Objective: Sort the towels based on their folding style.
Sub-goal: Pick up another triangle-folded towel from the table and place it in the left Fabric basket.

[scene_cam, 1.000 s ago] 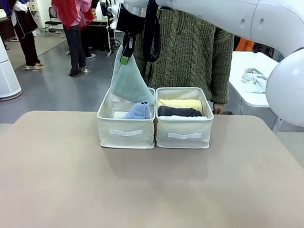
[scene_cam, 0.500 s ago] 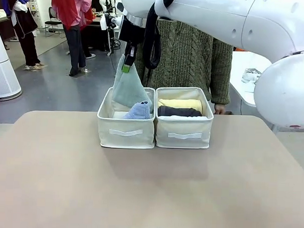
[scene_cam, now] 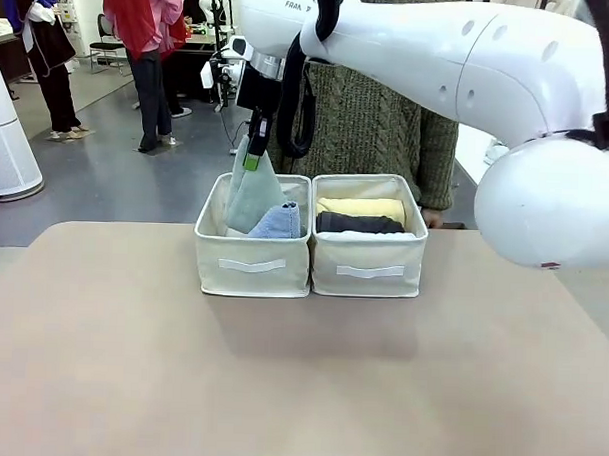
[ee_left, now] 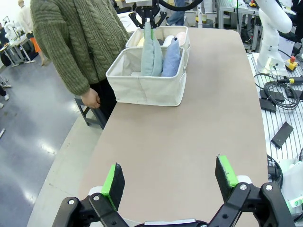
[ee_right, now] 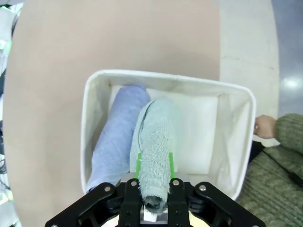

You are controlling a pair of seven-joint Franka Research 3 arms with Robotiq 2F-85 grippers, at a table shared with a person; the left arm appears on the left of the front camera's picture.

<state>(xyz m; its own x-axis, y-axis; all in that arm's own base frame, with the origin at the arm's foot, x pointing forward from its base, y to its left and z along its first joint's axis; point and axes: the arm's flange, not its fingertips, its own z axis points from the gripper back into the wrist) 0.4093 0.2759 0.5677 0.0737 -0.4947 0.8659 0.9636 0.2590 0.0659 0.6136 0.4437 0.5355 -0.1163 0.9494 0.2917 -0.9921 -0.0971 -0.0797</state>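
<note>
The right gripper (scene_cam: 252, 158) is reaching across from the right side and hanging over the left bin (scene_cam: 251, 271), its fingers pinched tight on the tip of the pale grey-blue cone towel (scene_cam: 251, 198). In the right wrist view, the green pads (ee_right: 171, 165) are pressing on either side of the towel's narrow top (ee_right: 155, 161), and the cone is widening downward into the bin (ee_right: 236, 137). The cone's base is sitting low inside the bin, near its middle, standing nearly upright.

Just beside it, touching its side, the lavender-blue cone towel (scene_cam: 278, 223) is leaning in the same bin, nearer the wall shared with the right bin (scene_cam: 368, 273). The right bin is standing flush against the left one and is holding rolled towels: a yellow roll (scene_cam: 360, 206) at the back, a dark grey roll (scene_cam: 359, 224) in front of it, and a strip of white roll (scene_cam: 369, 234) showing along the near wall. Both bins are sitting at the far edge of the table (scene_cam: 279, 377), around its middle.

The left gripper (ee_left: 171, 182) is hovering above the table's end, well apart from the bins, jaws spread wide and holding nothing.

A person in a cable-knit sweater (scene_cam: 389, 101) is standing at the far edge behind the bins, one hand (ee_left: 91, 98) hanging near the table's edge.
</note>
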